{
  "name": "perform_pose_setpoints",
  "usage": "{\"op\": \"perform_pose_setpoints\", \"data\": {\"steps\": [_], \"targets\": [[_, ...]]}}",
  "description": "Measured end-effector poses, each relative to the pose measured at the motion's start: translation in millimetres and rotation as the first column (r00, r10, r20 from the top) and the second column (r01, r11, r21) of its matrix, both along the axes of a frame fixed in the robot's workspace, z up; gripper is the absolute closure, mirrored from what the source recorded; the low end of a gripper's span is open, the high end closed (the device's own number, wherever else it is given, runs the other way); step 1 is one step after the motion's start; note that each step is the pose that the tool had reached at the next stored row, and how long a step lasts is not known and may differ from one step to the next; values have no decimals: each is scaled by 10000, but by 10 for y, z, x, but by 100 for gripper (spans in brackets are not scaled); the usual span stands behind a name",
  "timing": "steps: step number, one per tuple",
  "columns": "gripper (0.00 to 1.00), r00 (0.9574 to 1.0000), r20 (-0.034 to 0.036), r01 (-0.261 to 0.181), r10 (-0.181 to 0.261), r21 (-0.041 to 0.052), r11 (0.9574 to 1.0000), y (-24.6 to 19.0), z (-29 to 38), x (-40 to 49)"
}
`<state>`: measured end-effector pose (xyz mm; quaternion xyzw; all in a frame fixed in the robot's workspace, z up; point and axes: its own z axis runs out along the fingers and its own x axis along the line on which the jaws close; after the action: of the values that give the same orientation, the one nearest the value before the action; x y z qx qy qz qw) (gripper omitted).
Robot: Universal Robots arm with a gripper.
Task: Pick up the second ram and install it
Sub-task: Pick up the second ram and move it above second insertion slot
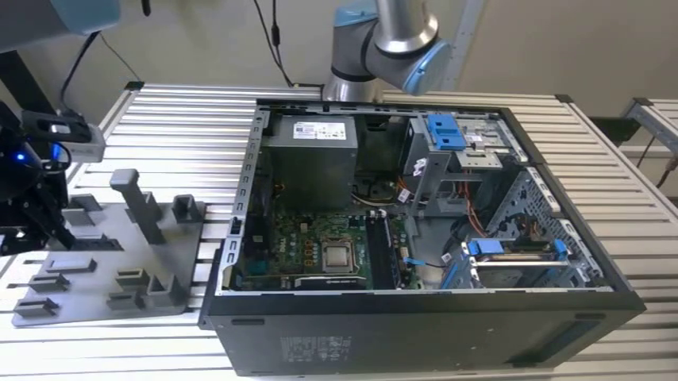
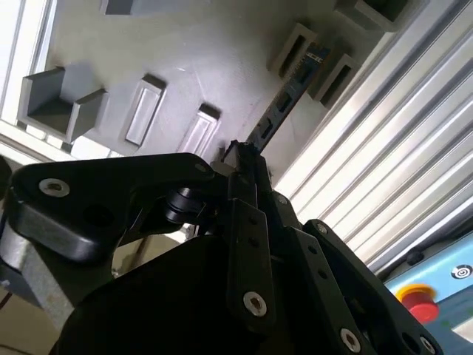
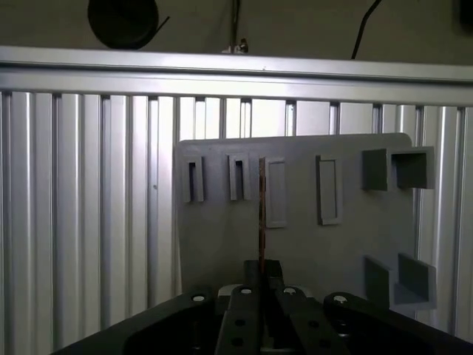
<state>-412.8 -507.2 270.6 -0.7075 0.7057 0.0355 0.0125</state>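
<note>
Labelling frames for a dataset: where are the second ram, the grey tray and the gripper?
second ram (image 2: pixel 287 100): second wrist view, chip-lined face.
grey tray (image 3: pixel 214 244): first wrist view, bare base.
gripper (image 3: pixel 263 268): first wrist view, between fingertips.

A beige wall with hanging black cables stands behind the slatted aluminium table.

In the first wrist view, cannot see the held end of the ram, sunk between the fingers of the gripper, nor the tray edge nearest the tool.
</note>
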Motion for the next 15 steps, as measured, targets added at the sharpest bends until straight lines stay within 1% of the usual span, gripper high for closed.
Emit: {"op": "perform_pose_setpoints", "data": {"steps": [15], "targets": [[86, 10000, 1, 0, 0, 0, 10000, 0, 109, 0]]}}
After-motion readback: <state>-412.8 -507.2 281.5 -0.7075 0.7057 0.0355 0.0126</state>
